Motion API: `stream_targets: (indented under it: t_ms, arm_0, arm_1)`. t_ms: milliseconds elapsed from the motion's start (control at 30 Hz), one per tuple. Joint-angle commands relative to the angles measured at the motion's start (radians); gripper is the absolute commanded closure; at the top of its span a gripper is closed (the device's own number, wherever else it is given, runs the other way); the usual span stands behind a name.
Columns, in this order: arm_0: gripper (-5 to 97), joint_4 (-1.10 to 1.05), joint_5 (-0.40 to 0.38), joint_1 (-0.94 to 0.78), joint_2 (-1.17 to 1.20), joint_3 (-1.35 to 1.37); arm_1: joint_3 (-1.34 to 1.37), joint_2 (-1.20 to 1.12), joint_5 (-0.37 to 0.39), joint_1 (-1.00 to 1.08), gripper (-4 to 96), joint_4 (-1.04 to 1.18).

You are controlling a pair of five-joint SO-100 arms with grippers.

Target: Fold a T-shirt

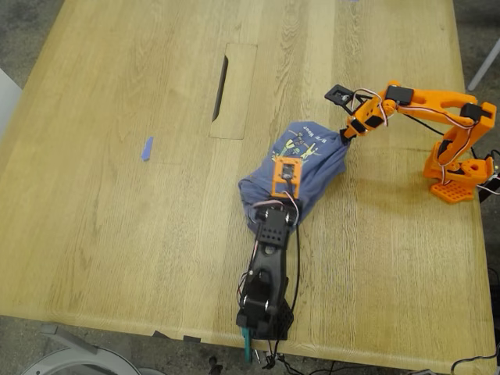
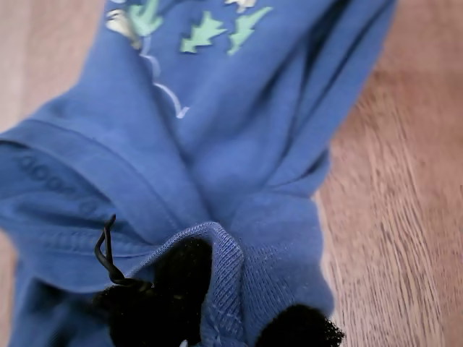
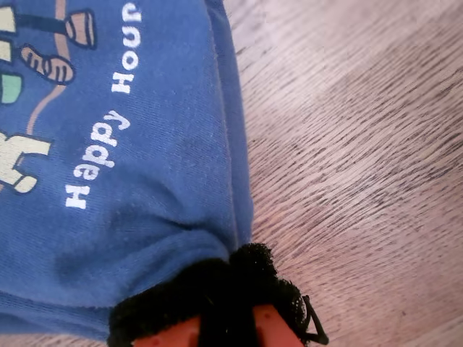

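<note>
T-shirt (image 1: 301, 168) lies bunched just right of table (image 1: 117, 195) centre in the exterior view, print up. My first gripper (image 2: 217, 329) pinches a ribbed collar fold at the shirt's 7 o'clock end; my second gripper (image 3: 231, 303) clamps the edge at 2 o'clock. Probably opposite grips, to stretch the cloth flat before folding. Sleeves are buried in the bundle. Both pad sets are mostly cut off in the wrist views. Blue scrap (image 1: 146, 148) sits well away at 9 o'clock.

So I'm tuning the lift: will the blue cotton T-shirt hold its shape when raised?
Probably not: the blue cotton T-shirt lies bunched in soft folds, so it should sag. My first pincer grips only a ribbed collar, which may slip.
</note>
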Motion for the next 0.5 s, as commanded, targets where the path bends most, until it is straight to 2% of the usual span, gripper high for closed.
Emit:
stream_targets:
  t_ms: [0,267,400,467]
  arm_0:
    - [92,-0.112,-0.003,0.048,0.133,0.118]
    - [92,-0.270,0.025,0.078,0.414,0.453]
    - [92,-0.270,0.023,0.106,0.675,0.607]
    - [88,-0.186,0.017,0.086,0.839,0.658]
  arm_1:
    - [0.081,0.109,-0.008,-0.029,91.5,-0.052]
    - [0.341,0.281,-0.017,-0.098,91.5,-0.141]
    - [0.445,0.319,-0.029,-0.117,91.5,-0.239]
    - [0.499,0.330,-0.034,-0.118,91.5,-0.295]
